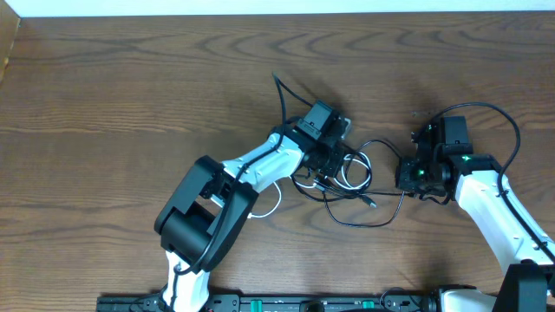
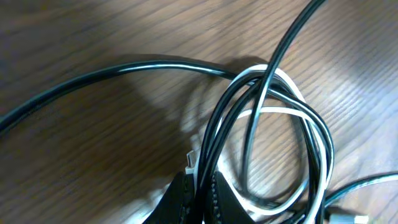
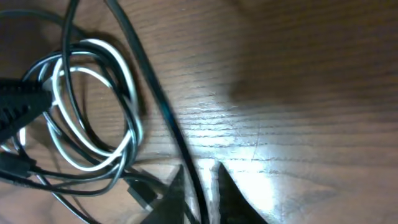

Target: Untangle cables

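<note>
The cables (image 1: 351,173) lie in a tangle at mid-table: thin black cords looped with one white cord. My left gripper (image 1: 334,160) is on the tangle's left side. In the left wrist view its jaws (image 2: 200,198) are shut on black cable strands with a white plug (image 2: 191,160) beside them, and black and white loops (image 2: 280,112) lie ahead. My right gripper (image 1: 406,176) is at the tangle's right. In the right wrist view its fingers (image 3: 200,190) are slightly apart with one black cable (image 3: 161,106) running between them, and the coil (image 3: 87,106) lies to the left.
A white cord loop (image 1: 270,206) lies by the left arm's elbow. A black cord end (image 1: 279,87) trails toward the front right. A black loop (image 1: 364,224) sags toward the front. The table is brown wood (image 1: 130,104); a rail (image 1: 286,303) runs along the front edge.
</note>
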Available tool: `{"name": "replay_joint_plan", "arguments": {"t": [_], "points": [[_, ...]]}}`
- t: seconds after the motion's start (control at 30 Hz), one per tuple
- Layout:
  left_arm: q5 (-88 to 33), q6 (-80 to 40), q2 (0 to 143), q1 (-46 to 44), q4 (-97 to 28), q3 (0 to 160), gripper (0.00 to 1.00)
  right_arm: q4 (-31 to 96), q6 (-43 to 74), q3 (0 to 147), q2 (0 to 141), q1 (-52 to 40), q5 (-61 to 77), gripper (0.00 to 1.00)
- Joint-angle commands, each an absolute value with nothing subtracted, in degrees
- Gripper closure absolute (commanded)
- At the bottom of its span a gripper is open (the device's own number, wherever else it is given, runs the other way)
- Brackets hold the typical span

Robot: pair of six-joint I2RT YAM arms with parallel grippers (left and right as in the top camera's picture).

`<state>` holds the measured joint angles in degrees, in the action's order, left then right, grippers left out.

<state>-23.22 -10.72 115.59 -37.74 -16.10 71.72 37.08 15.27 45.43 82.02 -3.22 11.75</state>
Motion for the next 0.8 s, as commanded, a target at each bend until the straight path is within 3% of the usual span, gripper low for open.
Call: {"name": "replay_joint_plan", "arguments": {"t": [0.0, 0.1, 0.13, 0.27, 0.37, 0.5, 0.77], "points": [[-22.8, -10.9, 110.2, -35.3, -18.6, 71.2, 0.92, 36.8, 14.1, 46.4, 82.0, -3.0, 11.2, 0.6], [-25.5, -10.8, 106.1, -34.3, -21.1, 71.2, 0.92, 34.2, 11.2, 46.4, 82.0, -3.1, 23.2, 0.27], [-26.1, -10.8, 105.1, -34.2, -21.8, 71.2, 0.92, 32.9, 7.1, 46.4, 82.0, -3.2, 29.9, 0.27], [-30.2, -10.8, 103.3, -34.4, -23.3, 71.2, 0.92, 28.4, 2.7, 46.4, 82.0, -4.0, 42.9, 0.31], [-35.6, -10.8, 103.1, -34.4, -23.3, 71.2, 0.92, 26.3, 2.7, 46.4, 82.0, -5.0, 41.8, 0.47], [-40.4, -10.7, 102.6, -34.4, -23.1, 71.3, 0.92, 25.4, 2.9, 46.4, 82.0, -6.2, 33.4, 0.6], [-44.6, -9.1, 98.0, -34.4, -23.1, 71.2, 0.92, 22.9, 4.2, 46.4, 82.0, -7.0, 27.1, 0.6]]}}
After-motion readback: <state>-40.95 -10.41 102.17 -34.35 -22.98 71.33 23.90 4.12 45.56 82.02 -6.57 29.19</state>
